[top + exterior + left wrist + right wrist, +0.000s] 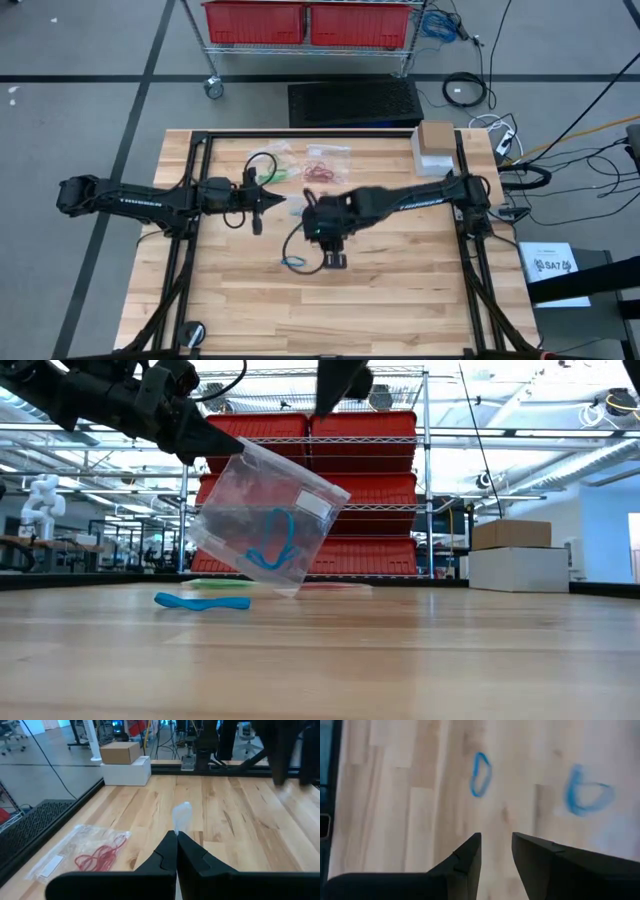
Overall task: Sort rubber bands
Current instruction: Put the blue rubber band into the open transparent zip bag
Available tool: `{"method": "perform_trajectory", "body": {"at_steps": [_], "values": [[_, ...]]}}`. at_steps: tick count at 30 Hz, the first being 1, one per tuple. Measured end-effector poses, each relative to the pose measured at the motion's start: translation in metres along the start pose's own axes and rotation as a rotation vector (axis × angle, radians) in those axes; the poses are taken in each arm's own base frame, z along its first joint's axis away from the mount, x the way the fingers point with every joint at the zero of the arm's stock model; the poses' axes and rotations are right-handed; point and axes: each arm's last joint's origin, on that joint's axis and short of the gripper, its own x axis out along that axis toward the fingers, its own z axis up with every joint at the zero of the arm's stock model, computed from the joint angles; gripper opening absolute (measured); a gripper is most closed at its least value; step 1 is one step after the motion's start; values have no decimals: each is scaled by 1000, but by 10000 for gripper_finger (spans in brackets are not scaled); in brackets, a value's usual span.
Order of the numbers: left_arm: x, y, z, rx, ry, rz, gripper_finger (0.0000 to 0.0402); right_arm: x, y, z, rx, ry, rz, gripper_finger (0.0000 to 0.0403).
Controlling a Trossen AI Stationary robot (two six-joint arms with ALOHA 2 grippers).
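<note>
A clear plastic bag (pixel 265 515) with a blue rubber band (pixel 270 540) inside hangs from my left gripper (pixel 176 836), which is shut on it over the table's middle left (pixel 281 201). A loose blue rubber band (pixel 297 263) lies flat on the table near the middle, also seen in the low view (pixel 200 601) and the right wrist view (pixel 480 774). My right gripper (pixel 496 845) hovers open above the table just right of that band (pixel 335 260), pointing steeply down, with nothing between its fingers. My left gripper pinches the clear bag's upper edge (pixel 181 817) between its two shut fingers. The fingers come nearly level from the table's left side. The bag hangs tilted below the fingertips (pixel 205 438); whether its lowest corner (pixel 288 588) touches the table I cannot tell.
A clear bag with red rubber bands (pixel 322 170) and another with green ones (pixel 272 175) lie at the far middle of the table. A cardboard box on a white box (pixel 435 148) stands at the far right corner. Black frame rails (pixel 330 133) border the table.
</note>
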Motion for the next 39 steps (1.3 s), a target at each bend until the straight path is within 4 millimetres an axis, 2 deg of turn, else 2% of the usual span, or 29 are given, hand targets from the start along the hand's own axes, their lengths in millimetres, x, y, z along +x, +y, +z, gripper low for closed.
{"method": "perform_trajectory", "body": {"at_steps": [4,9,13,18,24,27,31,36,39], "values": [[0,0,0,-4,2,0,2,44,13,-4,-2,-77,68,103],[0,0,0,4,2,0,2,92,34,-12,-42,-256,116,103],[0,0,0,4,1,0,2,118,43,-19,-14,-330,101,103],[0,0,0,3,1,0,2,146,42,-26,49,-275,56,131],[0,0,-1,-4,4,0,2,172,40,-32,93,-237,17,195],[0,0,-1,-5,4,0,2,177,36,-33,108,-228,-7,212],[0,0,-1,-4,3,0,2,182,30,-32,160,-224,-8,208],[0,0,0,3,2,0,2,195,22,-36,176,-188,-14,186],[0,0,0,4,1,0,2,195,20,-35,195,-187,14,167]]}}
